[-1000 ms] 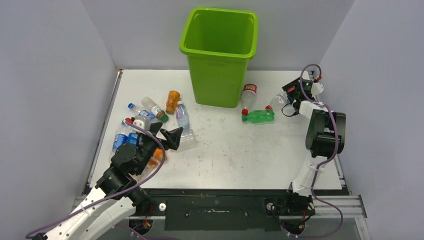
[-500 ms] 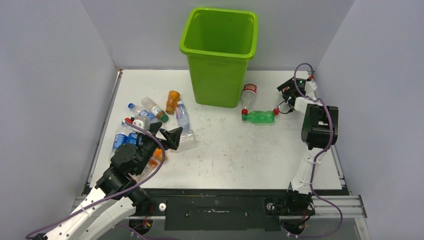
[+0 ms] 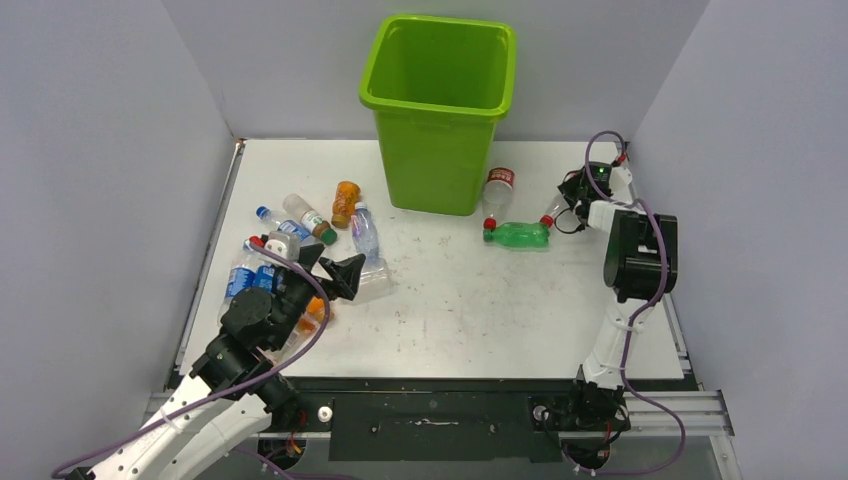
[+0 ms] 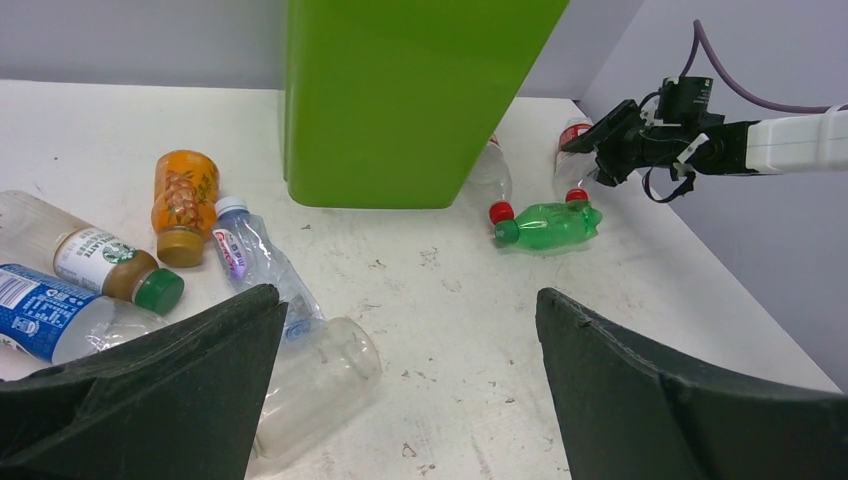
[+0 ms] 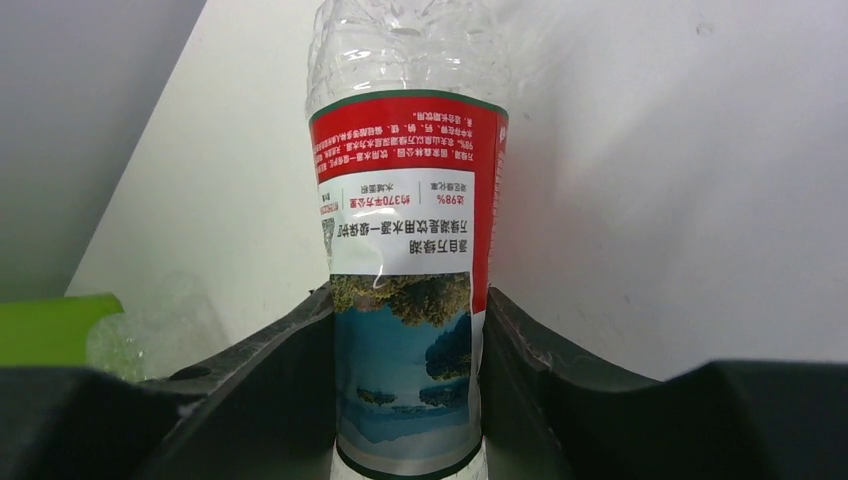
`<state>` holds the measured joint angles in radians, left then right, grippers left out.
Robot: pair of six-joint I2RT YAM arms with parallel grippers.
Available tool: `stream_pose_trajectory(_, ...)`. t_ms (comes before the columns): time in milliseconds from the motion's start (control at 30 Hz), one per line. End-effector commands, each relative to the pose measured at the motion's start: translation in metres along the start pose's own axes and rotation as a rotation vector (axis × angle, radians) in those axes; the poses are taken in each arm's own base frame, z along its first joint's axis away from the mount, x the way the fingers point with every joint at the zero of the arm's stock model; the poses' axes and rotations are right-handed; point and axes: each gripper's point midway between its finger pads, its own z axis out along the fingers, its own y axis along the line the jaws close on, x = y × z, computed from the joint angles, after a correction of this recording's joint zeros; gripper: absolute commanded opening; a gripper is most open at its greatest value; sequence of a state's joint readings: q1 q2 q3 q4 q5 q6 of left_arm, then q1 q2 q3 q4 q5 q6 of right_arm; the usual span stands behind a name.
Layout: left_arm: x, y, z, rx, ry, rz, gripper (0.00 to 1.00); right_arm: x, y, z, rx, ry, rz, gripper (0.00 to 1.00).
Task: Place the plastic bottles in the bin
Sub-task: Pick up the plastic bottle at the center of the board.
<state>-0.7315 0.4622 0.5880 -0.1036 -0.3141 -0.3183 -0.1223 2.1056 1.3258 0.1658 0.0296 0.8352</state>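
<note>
The lime-green bin (image 3: 437, 100) stands at the back centre of the table. My right gripper (image 3: 572, 203) is low at the far right, shut on a crushed clear bottle with a red label (image 5: 405, 250); both fingers (image 5: 270, 380) press on its sides. A green bottle (image 3: 518, 234) and a clear red-labelled bottle (image 3: 497, 188) lie just left of it by the bin. My left gripper (image 3: 335, 270) hangs open over a clear bottle (image 4: 310, 380) at the left. Several bottles lie there, among them an orange one (image 3: 345, 202).
Grey walls close in the table on the left, back and right. The held bottle lies near the right wall. The bin (image 4: 400, 100) fills the far middle of the left wrist view.
My right gripper has shifted left and down onto the clear bottle at the far right and closed its fingers on it. The left arm has stayed still.
</note>
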Motion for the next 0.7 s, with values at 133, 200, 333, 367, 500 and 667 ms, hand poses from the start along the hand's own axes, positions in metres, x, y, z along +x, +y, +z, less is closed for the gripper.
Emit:
stream_pose_trajectory(133, -0.027, 0.001, -0.005, -0.009, -0.096, -0.013, 0.96, -0.059, 0.073, -0.109, -0.244, -0.248, 0.034, 0.35)
stream_pose_trajectory(200, -0.032, 0.006, -0.007, -0.034, -0.124, -0.03, 0.96, -0.063, 0.09, -0.157, -0.345, -0.304, 0.052, 0.35)
stream_pose_trajectory(333, -0.042, 0.015, -0.015, -0.075, -0.194, -0.117, 0.96, -0.05, 0.126, -0.247, -0.561, -0.347, 0.04, 0.33)
stream_pose_trajectory(367, -0.047, 0.016, -0.017, -0.078, -0.221, -0.146, 0.96, -0.043, 0.129, -0.268, -0.613, -0.356, 0.03, 0.33)
stream_pose_trajectory(500, -0.061, 0.002, -0.026, 0.025, -0.304, -0.183, 0.96, -0.003, 0.125, -0.35, -0.822, -0.331, 0.013, 0.32)
stream_pose_trajectory(667, -0.059, -0.063, -0.029, 0.361, -0.244, -0.222, 0.96, 0.034, 0.127, -0.442, -1.158, -0.211, 0.001, 0.32)
